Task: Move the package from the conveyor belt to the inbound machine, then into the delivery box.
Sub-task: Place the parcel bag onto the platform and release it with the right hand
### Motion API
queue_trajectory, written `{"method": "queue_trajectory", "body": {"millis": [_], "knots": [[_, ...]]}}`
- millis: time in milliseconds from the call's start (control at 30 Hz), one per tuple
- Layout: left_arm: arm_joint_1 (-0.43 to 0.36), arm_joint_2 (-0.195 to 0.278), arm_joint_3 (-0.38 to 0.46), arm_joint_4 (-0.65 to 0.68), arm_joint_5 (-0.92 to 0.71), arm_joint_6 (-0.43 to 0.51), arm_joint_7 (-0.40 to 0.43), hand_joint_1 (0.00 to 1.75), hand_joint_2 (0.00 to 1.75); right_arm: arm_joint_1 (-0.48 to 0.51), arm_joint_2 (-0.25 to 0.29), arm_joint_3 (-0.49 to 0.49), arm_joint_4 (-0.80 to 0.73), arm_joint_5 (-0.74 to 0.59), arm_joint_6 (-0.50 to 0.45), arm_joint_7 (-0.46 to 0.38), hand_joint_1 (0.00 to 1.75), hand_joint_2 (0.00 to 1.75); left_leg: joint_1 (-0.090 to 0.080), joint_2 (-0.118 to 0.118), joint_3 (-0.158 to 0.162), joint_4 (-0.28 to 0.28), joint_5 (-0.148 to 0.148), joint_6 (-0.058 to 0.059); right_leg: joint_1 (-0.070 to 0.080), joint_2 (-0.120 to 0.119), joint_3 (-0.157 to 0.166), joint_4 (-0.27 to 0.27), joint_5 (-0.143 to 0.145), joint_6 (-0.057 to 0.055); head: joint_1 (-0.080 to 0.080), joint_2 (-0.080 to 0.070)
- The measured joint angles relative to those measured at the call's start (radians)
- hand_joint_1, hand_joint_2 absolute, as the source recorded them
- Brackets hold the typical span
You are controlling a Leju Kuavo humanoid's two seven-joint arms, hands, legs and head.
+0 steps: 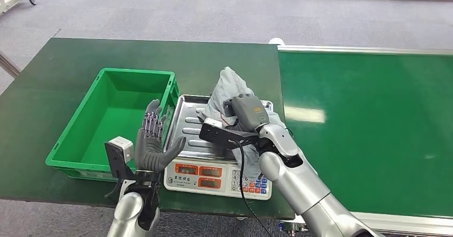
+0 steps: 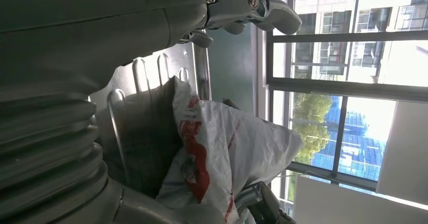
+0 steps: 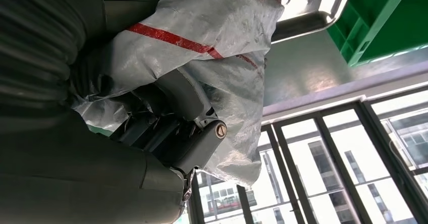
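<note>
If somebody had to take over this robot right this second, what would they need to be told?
Right hand: holds the grey package over the scale's metal tray, which serves as the inbound machine.
Left hand: open, fingers spread, upright between the tray and the green delivery box, holding nothing.
Done: package is off the conveyor belt and at the scale.
Left: release or weigh it there, then move it into the green box beside the scale.
</note>
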Motion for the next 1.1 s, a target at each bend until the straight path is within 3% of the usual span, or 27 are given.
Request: {"method": "queue_trajectory", "body": {"millis": [67,200,1100], "knots": [[-0.004,0.000,0.000,0.003,0.000,-0.002,0.000,0.00,1.75,-0.003,0.000,0.004,0.000,-0.012,0.004,0.000,1.74,1.75,0.000,0.000,0.000,0.000,0.000,0.000,0.000,0.000,0.000,0.000,0.000,0.000,0.000,0.000],[-0.007,-0.001,0.000,0.007,-0.001,-0.004,0.002,0.00,1.75,-0.006,0.000,0.004,0.000,-0.038,0.003,-0.001,0.00,1.75,0.000,0.000,0.000,0.000,0.000,0.000,0.000,0.000,0.000,0.000,0.000,0.000,0.000,0.000],[-0.005,-0.001,0.000,0.016,-0.004,-0.004,0.002,0.00,1.75,-0.032,0.000,0.003,0.006,-0.081,-0.003,-0.001,0.00,1.75,0.000,0.000,0.000,0.000,0.000,0.000,0.000,0.000,0.000,0.000,0.000,0.000,0.000,0.000]]}}
